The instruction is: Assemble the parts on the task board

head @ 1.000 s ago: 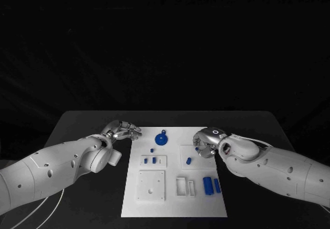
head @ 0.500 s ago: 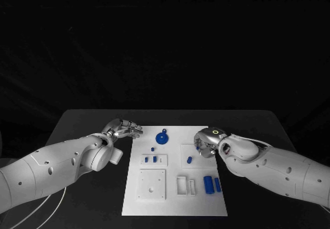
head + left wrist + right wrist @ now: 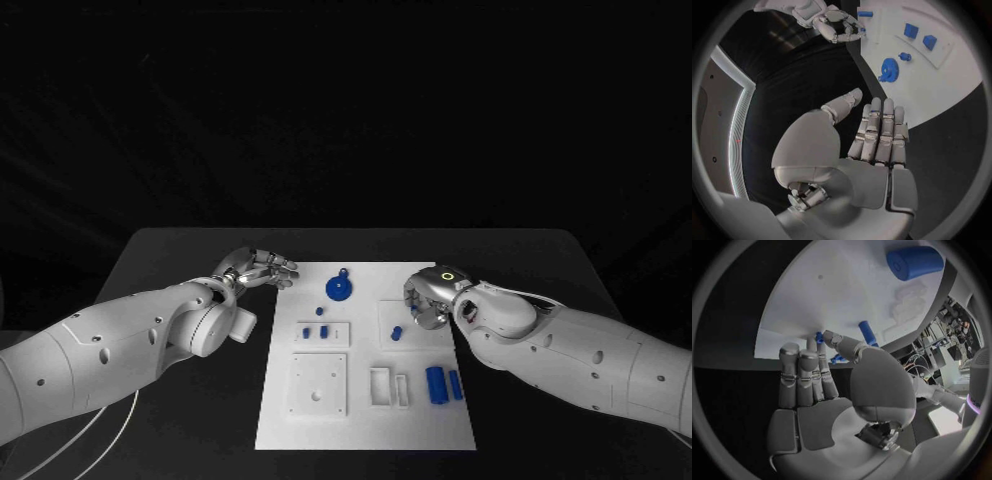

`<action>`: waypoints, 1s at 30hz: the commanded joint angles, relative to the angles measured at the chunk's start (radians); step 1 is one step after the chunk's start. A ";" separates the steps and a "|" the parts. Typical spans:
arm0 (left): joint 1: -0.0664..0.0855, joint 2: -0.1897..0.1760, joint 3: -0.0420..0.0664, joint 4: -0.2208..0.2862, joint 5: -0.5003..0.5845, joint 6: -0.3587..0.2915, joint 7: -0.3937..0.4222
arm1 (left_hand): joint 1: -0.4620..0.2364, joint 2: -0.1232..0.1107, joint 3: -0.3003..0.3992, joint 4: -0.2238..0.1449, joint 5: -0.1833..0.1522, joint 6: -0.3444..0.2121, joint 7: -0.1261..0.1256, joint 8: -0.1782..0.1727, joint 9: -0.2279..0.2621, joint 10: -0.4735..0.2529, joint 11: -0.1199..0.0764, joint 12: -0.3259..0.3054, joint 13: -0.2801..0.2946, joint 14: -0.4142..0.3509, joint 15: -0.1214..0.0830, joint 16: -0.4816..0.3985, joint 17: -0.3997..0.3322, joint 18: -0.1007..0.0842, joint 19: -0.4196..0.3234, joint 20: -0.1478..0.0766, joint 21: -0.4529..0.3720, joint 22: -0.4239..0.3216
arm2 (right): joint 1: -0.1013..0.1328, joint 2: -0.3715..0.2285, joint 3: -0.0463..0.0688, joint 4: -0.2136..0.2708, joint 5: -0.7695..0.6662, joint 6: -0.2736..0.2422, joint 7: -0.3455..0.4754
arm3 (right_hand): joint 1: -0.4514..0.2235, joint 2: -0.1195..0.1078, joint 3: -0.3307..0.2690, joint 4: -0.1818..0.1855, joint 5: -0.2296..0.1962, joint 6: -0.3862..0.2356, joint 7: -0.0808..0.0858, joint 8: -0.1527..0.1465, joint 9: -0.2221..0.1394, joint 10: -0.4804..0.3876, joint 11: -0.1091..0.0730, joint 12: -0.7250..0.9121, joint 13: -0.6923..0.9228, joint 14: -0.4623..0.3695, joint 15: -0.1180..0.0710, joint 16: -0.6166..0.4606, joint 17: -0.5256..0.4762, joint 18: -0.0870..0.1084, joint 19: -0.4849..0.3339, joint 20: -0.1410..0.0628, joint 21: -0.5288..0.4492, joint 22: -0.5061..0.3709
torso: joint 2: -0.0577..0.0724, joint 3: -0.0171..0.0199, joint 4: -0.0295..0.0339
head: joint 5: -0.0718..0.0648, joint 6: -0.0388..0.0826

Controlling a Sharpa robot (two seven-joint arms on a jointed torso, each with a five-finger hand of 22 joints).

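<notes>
Two hands hover at the far end of the board (image 3: 281, 425), one on each side. The left hand (image 3: 257, 271) is off the board's far left corner, above the black table (image 3: 188, 250); in its wrist view its fingers (image 3: 879, 131) lie straight and side by side with nothing in them, the thumb apart. The right hand (image 3: 430, 298) is over the board's right edge, fingers turned down toward it. In the right wrist view a small blue peg (image 3: 819, 337) shows at its fingertips (image 3: 811, 345), but whether they pinch it or only touch it I cannot tell. A second, longer peg (image 3: 867, 332) lies just beyond the thumb, slanting across the white surface.

Between the hands a blue gear (image 3: 339, 291) lies flat on the board, a short stub at its far rim pointing away from the robot. Nearer the robot, a raised white block (image 3: 323, 334) carries two short blue pieces, upright as far as can be seen, with a tiny one just beyond it. A small blue cylinder (image 3: 397, 336) sits on a second block by the right hand.

Nearer still, a white plate with holes (image 3: 317, 387) lies flat, beside a narrow slotted holder (image 3: 389, 389) whose slots look bare. Two blue bars (image 3: 444, 386) lie side by side to its right, long axes running toward and away from the robot.
</notes>
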 commanded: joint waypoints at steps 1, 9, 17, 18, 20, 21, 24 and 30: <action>0.002 0.000 0.001 0.002 0.008 0.015 0.010 | -0.003 0.006 -0.006 -0.001 0.001 -0.007 -0.001 0.006 0.001 -0.007 0.003 -0.006 -0.001 0.007 -0.003 -0.006 0.001 -0.001 -0.006 0.002 -0.004 0.002 | -0.016 0.007 -0.011 0.003 -0.032 0.038 -0.014 | -0.003 0.006 0.005 -0.006 -0.002 0.012 -0.002 0.004 -0.001 0.061 -0.013 -0.005 -0.002 -0.001 -0.008 0.003 -0.002 0.054 -0.001 -0.005 0.006 0.019 | 0.000 -0.0004 -0.0004 | 0.000 -0.001; 0.002 0.002 0.001 0.001 0.008 0.014 0.007 | -0.001 0.008 -0.006 -0.002 0.001 -0.006 -0.002 0.008 0.002 -0.008 0.004 -0.006 -0.002 0.011 -0.003 -0.009 0.004 -0.001 -0.007 0.002 -0.006 0.002 | -0.021 0.002 -0.011 0.024 -0.062 0.002 -0.053 | 0.022 0.012 0.041 -0.035 0.005 0.051 -0.017 0.015 0.004 0.104 -0.029 -0.002 0.013 0.009 -0.023 0.000 -0.011 0.054 0.008 -0.011 0.011 0.019 | 0.000 -0.0008 -0.0001 | -0.002 -0.003; 0.002 0.001 0.001 -0.003 0.008 0.011 0.010 | -0.001 0.011 -0.006 -0.002 0.002 -0.006 -0.003 0.009 0.002 -0.008 0.004 -0.006 -0.003 0.014 -0.004 -0.011 0.005 -0.001 -0.007 0.002 -0.006 0.003 | -0.022 -0.016 -0.011 0.052 -0.073 -0.042 -0.074 | 0.027 0.004 0.057 -0.045 -0.001 0.064 -0.022 0.017 0.005 0.121 -0.033 -0.007 0.016 0.018 -0.027 -0.003 -0.016 0.054 0.017 -0.017 0.014 0.018 | -0.001 -0.0014 0.0003 | -0.001 -0.004; 0.002 0.001 0.001 -0.004 0.009 0.010 0.010 | -0.001 0.011 -0.006 -0.002 0.002 -0.006 -0.003 0.009 0.002 -0.008 0.004 -0.006 -0.003 0.014 -0.004 -0.011 0.005 -0.001 -0.007 0.002 -0.006 0.003 | -0.022 -0.020 -0.011 0.058 -0.073 -0.049 -0.074 | 0.027 0.003 0.058 -0.045 -0.002 0.064 -0.022 0.017 0.005 0.122 -0.033 -0.007 0.016 0.019 -0.027 -0.003 -0.017 0.054 0.018 -0.017 0.014 0.018 | -0.001 -0.0013 -0.0001 | -0.001 -0.003; 0.002 0.000 0.001 -0.005 0.012 0.009 0.011 | -0.001 0.011 -0.006 -0.002 0.002 -0.006 -0.003 0.009 0.002 -0.008 0.004 -0.006 -0.003 0.014 -0.004 -0.012 0.006 -0.001 -0.007 0.002 -0.007 0.003 | -0.022 -0.029 -0.007 0.070 -0.073 -0.067 -0.076 | 0.029 0.000 0.063 -0.046 -0.009 0.067 -0.023 0.017 0.005 0.125 -0.034 -0.009 0.017 0.020 -0.028 -0.003 -0.018 0.054 0.020 -0.019 0.015 0.018 | -0.001 -0.0016 -0.0005 | 0.000 -0.003; 0.002 0.000 0.001 -0.006 0.013 0.010 0.011 | -0.001 0.011 -0.006 -0.002 0.003 -0.006 -0.003 0.009 0.002 -0.008 0.004 -0.006 -0.003 0.015 -0.004 -0.012 0.006 -0.001 -0.007 0.002 -0.007 0.003 | -0.021 -0.034 0.000 0.078 -0.070 -0.077 -0.073 | 0.029 -0.003 0.067 -0.044 -0.010 0.068 -0.024 0.017 0.006 0.127 -0.034 -0.010 0.017 0.021 -0.028 -0.003 -0.018 0.054 0.022 -0.020 0.015 0.018 | -0.001 -0.0017 -0.0009 | 0.000 -0.002; 0.002 0.001 0.001 -0.006 0.013 0.008 0.011 | 0.000 0.011 -0.006 -0.002 0.003 -0.005 -0.003 0.009 0.002 -0.008 0.004 -0.006 -0.003 0.015 -0.004 -0.013 0.006 -0.001 -0.006 0.002 -0.007 0.003 | -0.021 -0.044 0.016 0.093 -0.059 -0.088 -0.067 | 0.029 -0.008 0.073 -0.041 -0.011 0.070 -0.024 0.016 0.006 0.131 -0.035 -0.012 0.018 0.023 -0.029 -0.003 -0.019 0.054 0.024 -0.021 0.016 0.018 | -0.001 -0.0012 -0.0013 | 0.001 -0.001; 0.002 0.002 0.001 -0.005 0.013 0.003 0.013 | 0.000 0.012 -0.007 -0.002 0.003 -0.005 -0.003 0.009 0.002 -0.007 0.004 -0.006 -0.003 0.016 -0.004 -0.013 0.007 -0.001 -0.006 0.001 -0.007 0.004 | -0.018 -0.074 0.045 0.138 -0.030 -0.103 -0.050 | 0.028 -0.015 0.081 -0.032 -0.011 0.074 -0.026 0.016 0.007 0.136 -0.036 -0.016 0.018 0.025 -0.030 -0.003 -0.020 0.054 0.027 -0.022 0.017 0.018 | -0.002 -0.0011 -0.0014 | 0.005 -0.001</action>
